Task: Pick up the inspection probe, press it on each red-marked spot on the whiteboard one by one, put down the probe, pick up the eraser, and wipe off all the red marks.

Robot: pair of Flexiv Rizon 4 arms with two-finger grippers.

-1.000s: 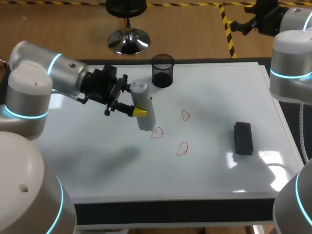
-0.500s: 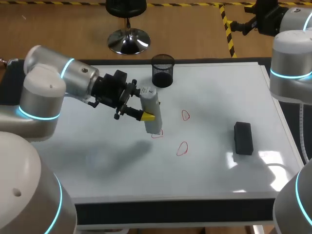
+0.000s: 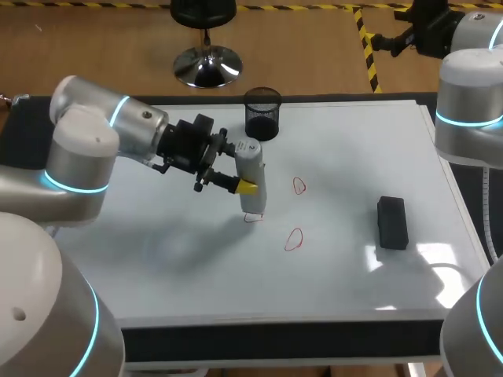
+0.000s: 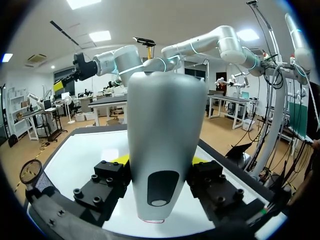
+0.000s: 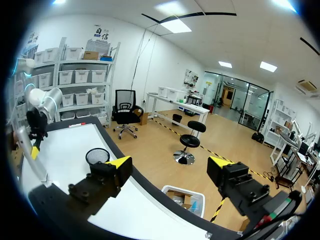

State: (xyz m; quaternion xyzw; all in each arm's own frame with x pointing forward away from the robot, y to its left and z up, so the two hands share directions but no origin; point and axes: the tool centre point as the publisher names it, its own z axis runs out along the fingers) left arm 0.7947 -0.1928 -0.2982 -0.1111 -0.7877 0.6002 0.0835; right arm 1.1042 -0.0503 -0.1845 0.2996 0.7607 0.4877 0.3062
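- Head view: the left arm (image 3: 102, 149) comes in from the left side. Its forearm lies low and nearly level over the whiteboard (image 3: 157, 251), and its wrist is turned so the left hand (image 3: 240, 182) points sideways toward the middle.
- The left hand grips the grey probe (image 3: 251, 166) from two sides. The probe stands almost upright with a slight lean, and its lower end hangs just above the leftmost red mark (image 3: 253, 217).
- The second red mark (image 3: 299, 185) and the third red mark (image 3: 293, 239) lie uncovered just beside the probe.
- The black eraser (image 3: 392, 222) lies flat on the whiteboard, well apart from the probe, toward the right arm (image 3: 469, 102).
- The right arm stands upright at the board's right edge, and its hand shows at the top right, beyond the board's far edge.
- A black mesh cup (image 3: 262, 114) stands near the board's far edge, behind the probe.
- Left wrist view: the probe fills the gap between the fingers, with both yellow tips against its sides. Its narrow end is still above the whiteboard, over a trace of red.
- Right wrist view: the right hand (image 5: 170, 167) is spread wide with nothing between its fingers. It is held above the board's edge and aimed out into the room. The mesh cup stands ahead of one finger, and the left arm with the probe is far off to that side.
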